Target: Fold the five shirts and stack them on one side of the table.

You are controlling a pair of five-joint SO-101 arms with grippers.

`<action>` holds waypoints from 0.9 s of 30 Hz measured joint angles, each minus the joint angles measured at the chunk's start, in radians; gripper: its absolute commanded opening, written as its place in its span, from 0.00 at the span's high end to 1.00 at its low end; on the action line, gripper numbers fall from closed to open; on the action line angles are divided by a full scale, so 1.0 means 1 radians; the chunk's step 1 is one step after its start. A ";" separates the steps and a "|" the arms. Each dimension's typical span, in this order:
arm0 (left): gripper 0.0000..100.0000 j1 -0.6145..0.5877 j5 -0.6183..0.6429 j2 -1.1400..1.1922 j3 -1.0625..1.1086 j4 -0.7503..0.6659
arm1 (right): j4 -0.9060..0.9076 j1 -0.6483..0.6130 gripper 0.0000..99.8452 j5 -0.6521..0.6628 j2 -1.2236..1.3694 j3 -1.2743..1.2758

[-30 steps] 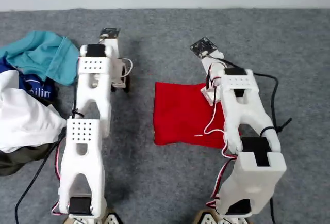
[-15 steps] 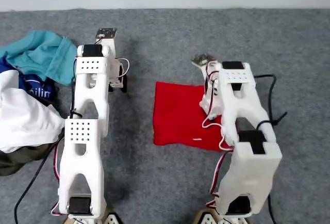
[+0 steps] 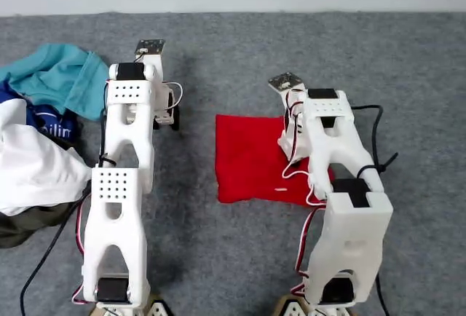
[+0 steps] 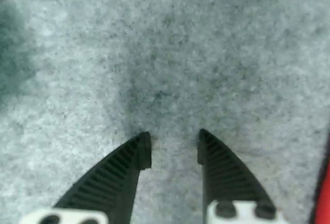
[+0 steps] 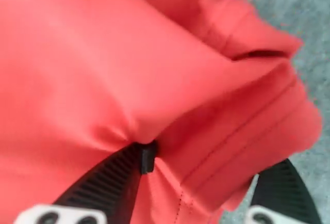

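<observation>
Here the left end effector (image 4: 174, 149) hangs just above bare grey counter (image 4: 170, 43), its two black fingers (image 4: 135, 163) a narrow gap apart with nothing between them. The red shirt (image 3: 251, 159) lies off to the side of it that faces the other arm, near but apart. Only a thin red strip of it shows at the edge of the left wrist view.

The right end effector (image 5: 209, 167) is down on the red shirt, spread wide. One fingertip presses into the cloth and puckers it, while the other sits past the shirt's edge over the grey counter. A thick fold of hem lies between the two. The fingers straddle that fold rather than pinch it. From the high view, most of the shirt spreads flat as a rough rectangle away from this end effector toward the left arm, and the part beneath the arm itself is hidden.

On the far side of the left end effector, away from the red shirt, four unfolded garments lie heaped at the counter's edge. The teal shirt (image 3: 62, 76) lies nearest the end effector, with a blue shirt (image 3: 51, 123) beside it. The white shirt (image 3: 33, 163) is farther back along the left arm, and a dark shirt (image 3: 22, 225) shows under its edge.
</observation>
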 measured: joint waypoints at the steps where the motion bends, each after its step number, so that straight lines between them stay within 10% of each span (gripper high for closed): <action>1: 0.88 0.000 0.000 0.000 0.000 0.000 | 0.000 0.000 0.67 -0.002 0.002 0.000; 11: 0.88 0.000 0.000 0.000 0.000 0.000 | 0.023 -0.005 0.69 -0.003 0.005 -0.012; 19: 0.88 0.000 0.000 0.000 0.000 0.000 | 0.023 -0.032 0.94 -0.006 0.021 -0.035; 27: 0.88 0.000 0.000 0.000 0.000 0.000 | 0.017 -0.031 0.99 -0.006 0.037 -0.055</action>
